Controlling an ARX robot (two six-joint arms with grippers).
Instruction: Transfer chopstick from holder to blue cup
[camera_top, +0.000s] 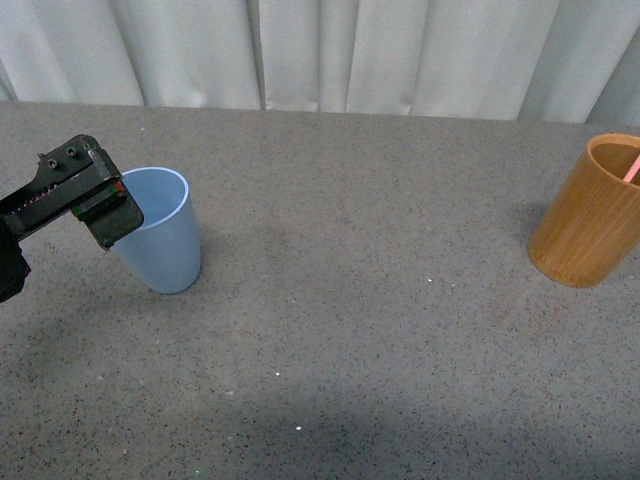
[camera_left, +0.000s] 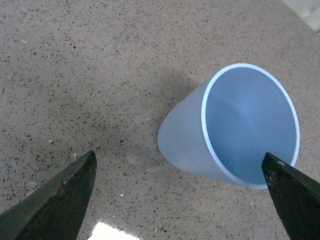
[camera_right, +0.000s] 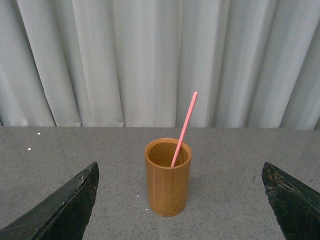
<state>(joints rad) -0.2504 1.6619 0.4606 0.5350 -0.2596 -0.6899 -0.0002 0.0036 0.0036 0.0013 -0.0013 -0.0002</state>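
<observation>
Single chopstick (camera_right: 183, 129), slim, straight and salmon-pink, slanted inside the holder (camera_right: 168, 185); lower end hidden within, shaft resting on the rim, upper length jutting well above it; in the front view, only a short pink tip visible at the holder's mouth. Holder itself a bamboo-brown cylinder, upright on the speckled grey table (camera_top: 350, 350), pale curtain (camera_top: 330, 50) behind it. Right gripper (camera_right: 180, 165) facing the holder square-on and short of it; dark fingers (camera_right: 60, 210) spread wide to either side, grasping nothing. Cup (camera_top: 160, 245), pale blue and tapered, upright with its mouth showing in the left wrist view; well apart from the holder, far to its left across the table. Left gripper (camera_top: 112, 222) farther still from the holder, at the cup's outer rim and above it; contact with the rim impossible to judge; fingers splayed wide in the wrist view, released, nothing between them but cup wall and table.
</observation>
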